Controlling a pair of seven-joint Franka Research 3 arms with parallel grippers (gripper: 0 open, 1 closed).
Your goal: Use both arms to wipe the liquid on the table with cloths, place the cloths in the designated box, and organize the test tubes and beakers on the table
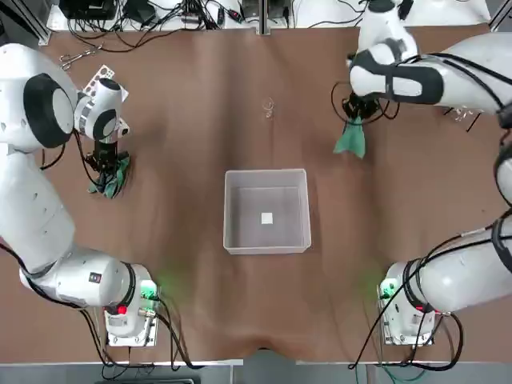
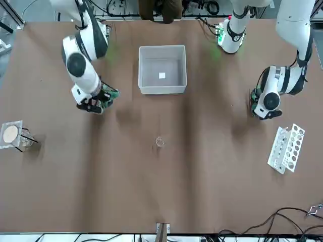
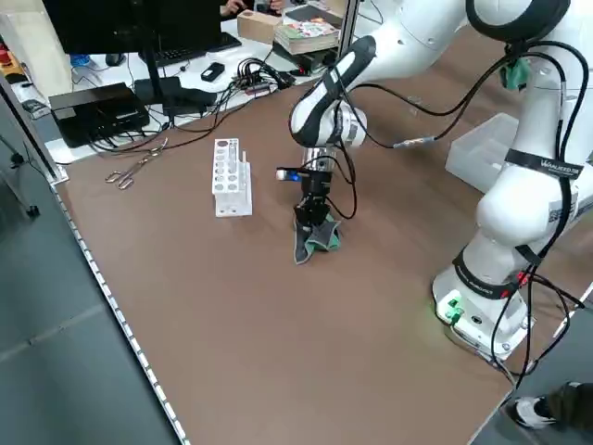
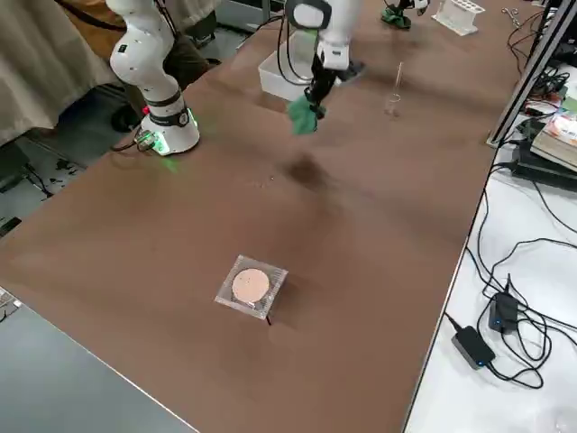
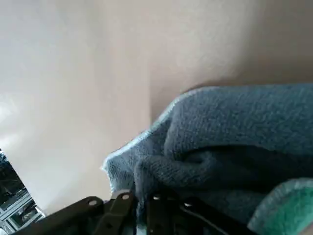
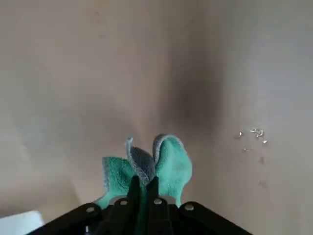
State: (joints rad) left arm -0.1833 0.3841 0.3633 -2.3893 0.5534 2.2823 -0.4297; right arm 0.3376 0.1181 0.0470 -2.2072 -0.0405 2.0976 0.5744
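Two cloths are in play. The bright green cloth [image 1: 350, 141] hangs in the air from the right gripper [image 1: 353, 118], whose jaws are clenched on its top; it is on the far right part of the table, away from the box. The dark grey cloth with a green edge [image 1: 111, 178] touches the wide brown table [image 1: 200, 296] at the left side, and the left gripper [image 1: 105, 164] is clenched on it.

Between them stands one square shallow box of translucent whitish plastic [image 1: 266, 242], with a small white sticker inside. The brown surface is bare all around the box, so both arms have open room toward it.

One white perforated tube rack [image 2: 285, 148] lies near the far left edge, just beyond the left gripper. One small clear glass piece [image 2: 160, 142] stands on the far middle; its shape is hard to make out. One clear square holder with a pale round disc [image 4: 251, 287] sits near the right edge.

In the left wrist view the grey cloth covers the lower right of the picture, and the gripper fingers show at the bottom.
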